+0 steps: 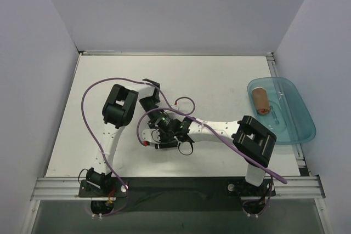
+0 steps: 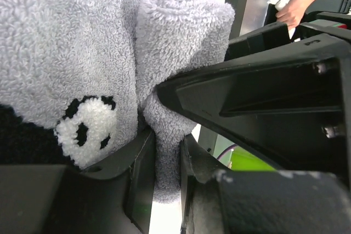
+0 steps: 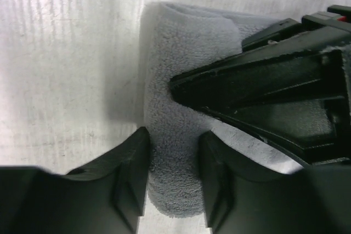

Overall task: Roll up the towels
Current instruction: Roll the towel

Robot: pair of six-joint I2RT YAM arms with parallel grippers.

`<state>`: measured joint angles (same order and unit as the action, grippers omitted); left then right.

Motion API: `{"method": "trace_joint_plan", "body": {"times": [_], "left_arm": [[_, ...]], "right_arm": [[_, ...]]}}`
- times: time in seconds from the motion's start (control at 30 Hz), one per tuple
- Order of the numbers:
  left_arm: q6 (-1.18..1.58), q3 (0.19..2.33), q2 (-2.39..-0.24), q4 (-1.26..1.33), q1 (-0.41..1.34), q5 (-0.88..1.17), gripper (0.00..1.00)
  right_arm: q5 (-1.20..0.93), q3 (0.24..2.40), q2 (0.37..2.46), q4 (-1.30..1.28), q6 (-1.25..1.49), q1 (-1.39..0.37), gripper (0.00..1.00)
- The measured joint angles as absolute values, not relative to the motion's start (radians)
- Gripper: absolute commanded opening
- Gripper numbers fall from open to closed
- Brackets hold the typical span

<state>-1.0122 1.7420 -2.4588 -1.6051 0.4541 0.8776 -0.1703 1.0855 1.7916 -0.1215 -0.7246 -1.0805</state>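
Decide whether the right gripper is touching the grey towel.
Touching. Right wrist view: the grey towel fills the gap between the right gripper's fingers.

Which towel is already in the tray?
The brown towel: rolled up, lying inside the teal tray at the right. The grey towel is mid-table, outside the tray.

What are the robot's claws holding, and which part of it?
Both hold the grey towel. The left claw pinches a bunched fold of it, and the right claw squeezes the roll near one end.
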Motion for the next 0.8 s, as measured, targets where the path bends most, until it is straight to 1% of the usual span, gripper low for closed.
{"method": "trace_joint_plan", "body": {"times": [0.03, 0.07, 0.13, 0.17, 0.27, 0.3, 0.4, 0.43, 0.6, 0.63, 0.8], "left_arm": [[-1.012, 1.742, -2.46, -1.605, 0.453, 0.879, 0.3], [-1.011, 1.742, -2.46, -1.605, 0.451, 0.88, 0.3], [-1.005, 1.742, -2.461, -1.605, 0.45, 0.882, 0.3], [-1.0, 1.74, -2.461, -1.605, 0.448, 0.883, 0.32], [-0.975, 1.706, -2.445, -1.596, 0.435, 0.887, 0.42], [-0.966, 1.688, -2.432, -1.588, 0.426, 0.889, 0.5], [-0.944, 1.645, -2.389, -1.557, 0.384, 0.892, 0.55], [-0.942, 1.641, -2.375, -1.538, 0.364, 0.89, 0.64], [-0.948, 1.65, -2.3, -1.452, 0.215, 0.888, 0.68], [-0.953, 1.655, -2.286, -1.432, 0.181, 0.887, 0.73], [-0.959, 1.668, -2.186, -1.37, 0.019, 0.891, 0.75]], "right_arm": [[-0.165, 1.081, 1.792, -0.107, -0.727, -1.079, 0.27], [-0.165, 1.079, 1.792, -0.099, -0.726, -1.076, 0.15], [-0.168, 1.076, 1.792, -0.089, -0.722, -1.074, 0.01], [-0.17, 1.075, 1.791, -0.086, -0.717, -1.074, 0.0], [-0.2, 1.073, 1.792, -0.075, -0.708, -1.068, 0.0], [-0.213, 1.074, 1.794, -0.072, -0.707, -1.067, 0.0], [-0.286, 1.097, 1.815, -0.071, -0.7, -1.052, 0.0], [-0.311, 1.107, 1.824, -0.074, -0.696, -1.045, 0.0], [-0.424, 1.173, 1.868, -0.128, -0.676, -1.013, 0.0], [-0.451, 1.189, 1.879, -0.146, -0.669, -1.01, 0.0], [-0.599, 1.266, 1.933, -0.243, -0.601, -0.983, 0.0]]}}
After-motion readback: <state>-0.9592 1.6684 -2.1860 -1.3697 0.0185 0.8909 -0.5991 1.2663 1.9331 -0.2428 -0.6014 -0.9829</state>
